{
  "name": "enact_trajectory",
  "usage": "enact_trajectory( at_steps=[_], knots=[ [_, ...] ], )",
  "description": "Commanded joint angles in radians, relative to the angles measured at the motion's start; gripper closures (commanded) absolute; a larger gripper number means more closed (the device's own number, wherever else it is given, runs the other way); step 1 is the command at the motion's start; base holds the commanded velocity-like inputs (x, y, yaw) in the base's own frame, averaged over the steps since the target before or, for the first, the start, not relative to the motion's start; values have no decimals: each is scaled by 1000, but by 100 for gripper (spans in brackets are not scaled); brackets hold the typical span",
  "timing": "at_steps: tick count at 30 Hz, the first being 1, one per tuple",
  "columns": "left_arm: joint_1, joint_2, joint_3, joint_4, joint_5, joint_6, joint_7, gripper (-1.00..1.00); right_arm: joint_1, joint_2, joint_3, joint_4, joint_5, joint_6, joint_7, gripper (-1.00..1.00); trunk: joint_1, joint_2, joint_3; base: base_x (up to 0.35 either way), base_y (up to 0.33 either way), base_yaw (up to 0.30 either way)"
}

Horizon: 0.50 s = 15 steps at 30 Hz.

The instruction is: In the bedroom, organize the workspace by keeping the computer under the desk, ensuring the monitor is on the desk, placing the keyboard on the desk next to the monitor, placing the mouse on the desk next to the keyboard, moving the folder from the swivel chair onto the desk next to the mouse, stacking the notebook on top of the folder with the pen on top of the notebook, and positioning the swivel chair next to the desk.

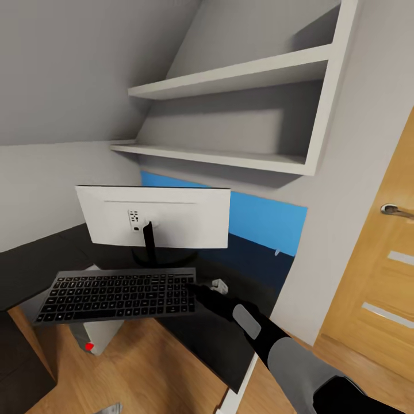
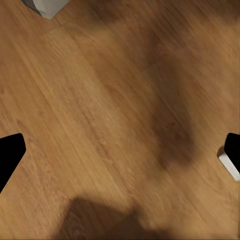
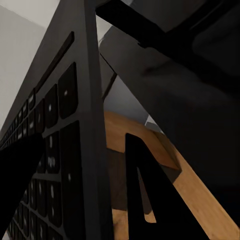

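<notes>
The black keyboard [image 1: 118, 296] hangs level in front of the white-backed monitor [image 1: 155, 215], which stands on the dark desk [image 1: 241, 339]. My right gripper [image 1: 194, 287] is shut on the keyboard's right end. In the right wrist view the keyboard [image 3: 65, 150] runs edge-on between the fingers [image 3: 145, 200]. A small pale object [image 1: 218, 284], perhaps the mouse, lies on the desk just beyond that gripper. The grey computer tower [image 1: 95, 336] with a red light stands on the floor below the keyboard. My left gripper [image 2: 120, 155] is open over bare wooden floor [image 2: 100, 100].
White wall shelves [image 1: 230, 155] hang above the desk, with a blue panel [image 1: 264, 224] behind it. A wooden door [image 1: 374, 276] with a metal handle [image 1: 397, 210] stands at the right. A sloped grey wall closes in the left side.
</notes>
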Motion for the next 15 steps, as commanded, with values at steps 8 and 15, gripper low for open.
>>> enact_trajectory(
  at_steps=[8,15],
  knots=[
    [0,-3,-8,0,9,-2,0,-100,0,0,4,42,-5,6,-1,100,-31,55,24,0,0,0],
    [0,-3,-7,0,10,-2,-1,-100,2,0,2,50,-5,32,49,100,-58,104,46,0,0,0]
  ],
)
